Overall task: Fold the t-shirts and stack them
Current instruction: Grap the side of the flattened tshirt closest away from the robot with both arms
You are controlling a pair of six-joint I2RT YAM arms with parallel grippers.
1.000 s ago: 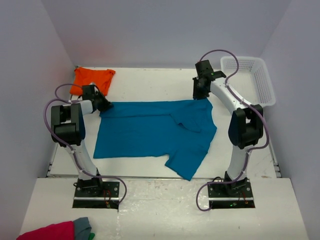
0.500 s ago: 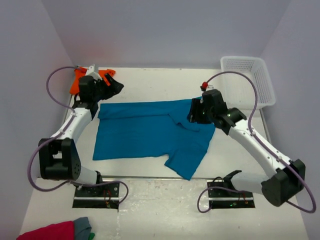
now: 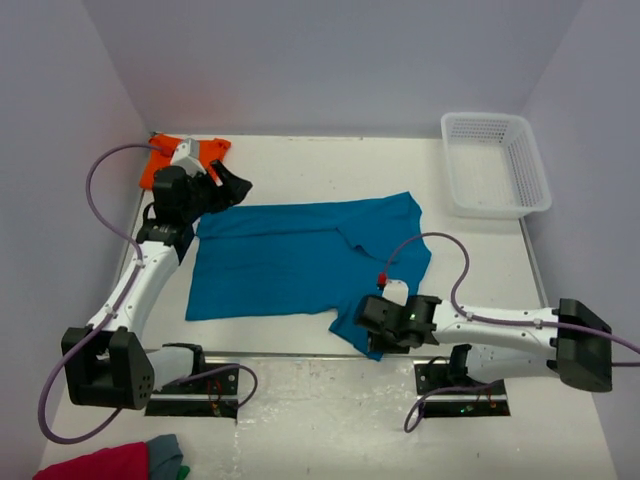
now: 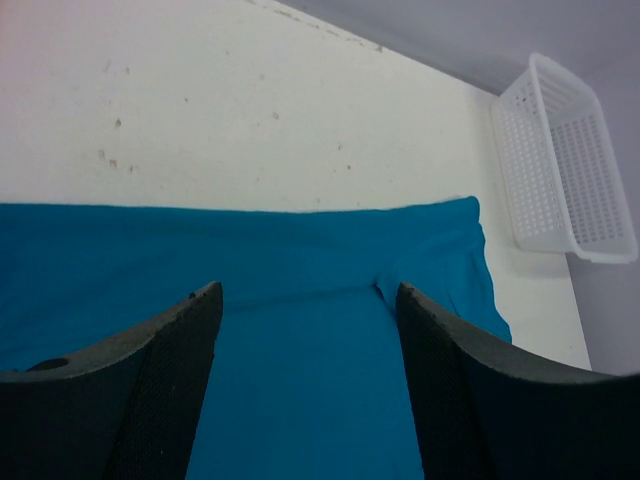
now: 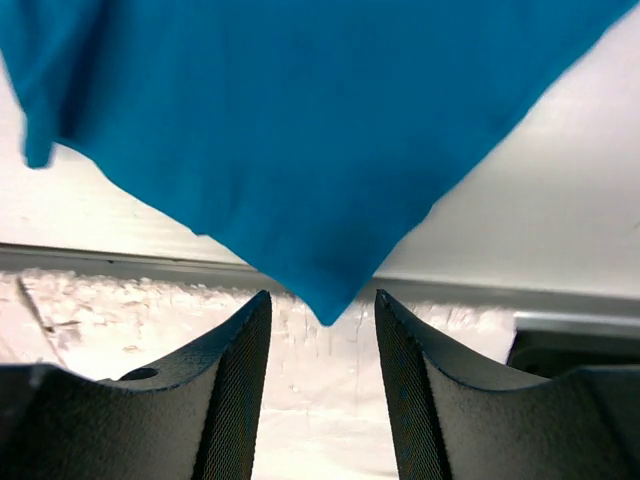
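Observation:
A teal-blue t-shirt (image 3: 290,255) lies spread flat across the middle of the table, one corner pointing at the near edge. The orange t-shirt (image 3: 165,158) is bunched in the far left corner. My left gripper (image 3: 238,186) hovers open above the teal shirt's far left edge. In the left wrist view, the teal t-shirt (image 4: 300,330) fills the gap between the fingers (image 4: 165,385). My right gripper (image 3: 368,325) stands open low over the shirt's near corner. In the right wrist view, that corner of the teal t-shirt (image 5: 300,130) ends level with the fingertips, untouched.
A white mesh basket (image 3: 495,165) stands at the far right, also visible as the basket (image 4: 570,160) in the left wrist view. A crimson-pink cloth (image 3: 95,465) and a grey cloth (image 3: 165,452) lie off the table at the near left. The table's near edge (image 5: 120,258) runs under the shirt corner.
Both grippers let go of the teal shirt's far corners and opened. The left one lifted high; the right arm swung from the far right down to the shirt's near corner.

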